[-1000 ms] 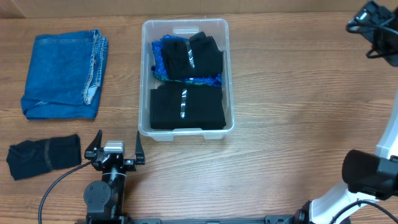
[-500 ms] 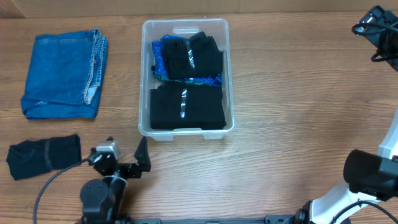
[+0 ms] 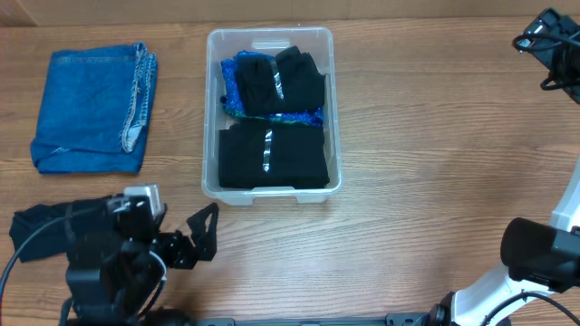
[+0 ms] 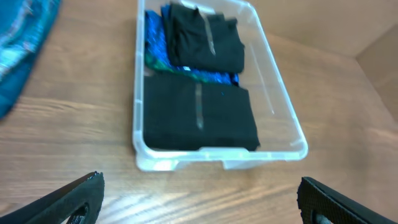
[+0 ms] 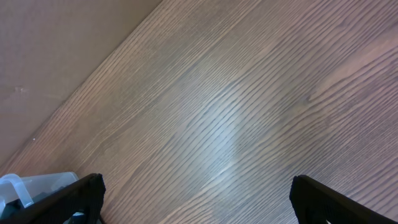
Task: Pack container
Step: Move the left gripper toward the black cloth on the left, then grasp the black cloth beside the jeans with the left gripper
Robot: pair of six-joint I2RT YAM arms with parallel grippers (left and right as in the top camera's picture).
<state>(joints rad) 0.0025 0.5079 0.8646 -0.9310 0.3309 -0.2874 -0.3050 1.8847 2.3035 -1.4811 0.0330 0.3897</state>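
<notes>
The L arm is seen raised at the near-left edge of the table [image 3: 435,163], wrist canted, with the left gripper [image 4: 200,184] aimed twd the near short end of the container [image 3: 334,118]. Its jaws are spread wide and nothing is held betw. them. The R arm is raised at the far-right corner; the right gripper [image 5: 196,184] is pointed down at bare wood, jaws likewise wide apart and empty.

The container is placed upright at the table's far centre, well apart from the right gripper. Two folded black garments [image 3: 272,156] and a blue patterned cloth [image 3: 231,91] are packed inside. A pale vertical mark is carried on each black garment; too small to be read. Folded jeans [image 3: 91,109] are laid at far left, and a black item [image 3: 41,234] is partly covered by the L arm.
</notes>
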